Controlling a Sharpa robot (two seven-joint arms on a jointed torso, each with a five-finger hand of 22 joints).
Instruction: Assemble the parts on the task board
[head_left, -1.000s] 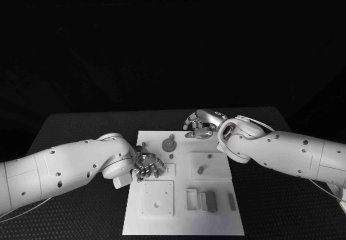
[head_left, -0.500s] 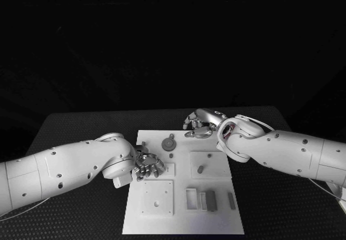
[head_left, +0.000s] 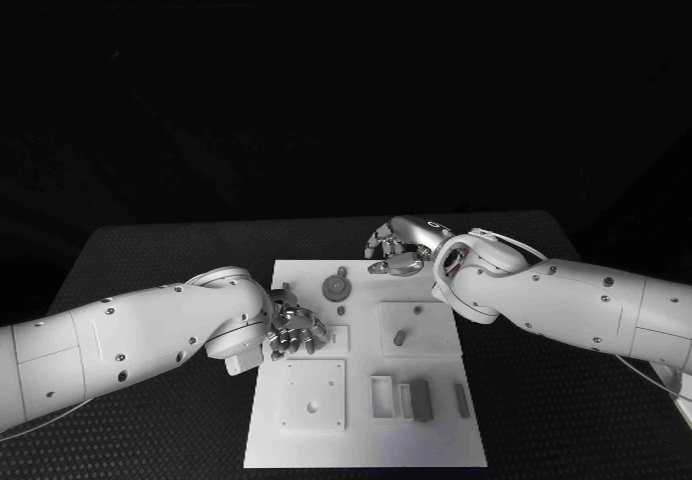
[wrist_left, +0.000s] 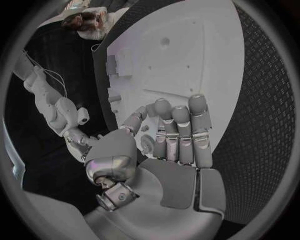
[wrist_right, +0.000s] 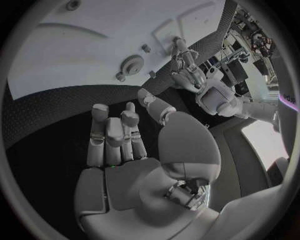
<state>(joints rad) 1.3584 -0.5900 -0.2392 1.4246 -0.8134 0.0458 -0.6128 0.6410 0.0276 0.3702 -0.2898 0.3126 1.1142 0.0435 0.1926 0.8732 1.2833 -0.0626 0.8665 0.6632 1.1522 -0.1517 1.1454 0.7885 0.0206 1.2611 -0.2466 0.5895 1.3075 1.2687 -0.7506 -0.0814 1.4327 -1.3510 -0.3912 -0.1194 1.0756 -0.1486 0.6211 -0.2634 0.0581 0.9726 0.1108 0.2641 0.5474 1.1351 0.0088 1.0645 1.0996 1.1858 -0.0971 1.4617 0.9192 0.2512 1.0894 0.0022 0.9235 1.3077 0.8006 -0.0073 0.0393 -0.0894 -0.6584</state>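
The white task board (head_left: 366, 440) lies in the middle of the black counter (head_left: 173, 250), whose top has a fine woven texture. On the board's far part a grey gear (head_left: 336, 289) lies flat, with a small peg (head_left: 287, 288) standing to its left. Nearer the middle a square raised plate (head_left: 415, 330) carries a short upright pin (head_left: 401, 340). Toward the near edge sits another square plate (head_left: 313, 395) with a hole in it, and beside that a rectangular frame (head_left: 384, 396), a grey block (head_left: 421, 401) and a slim grey bar (head_left: 463, 401).

The left robot hand (head_left: 296, 330) hovers over the board's left edge, fingers extended side by side and empty in the left wrist view (wrist_left: 178, 135). The right robot hand (head_left: 398, 246) hangs at the board's far right corner, just past the gear, fingers loosely bent with nothing in them (wrist_right: 119, 135). Its white forearm crosses the board's right edge. Beyond the counter the room is dark.
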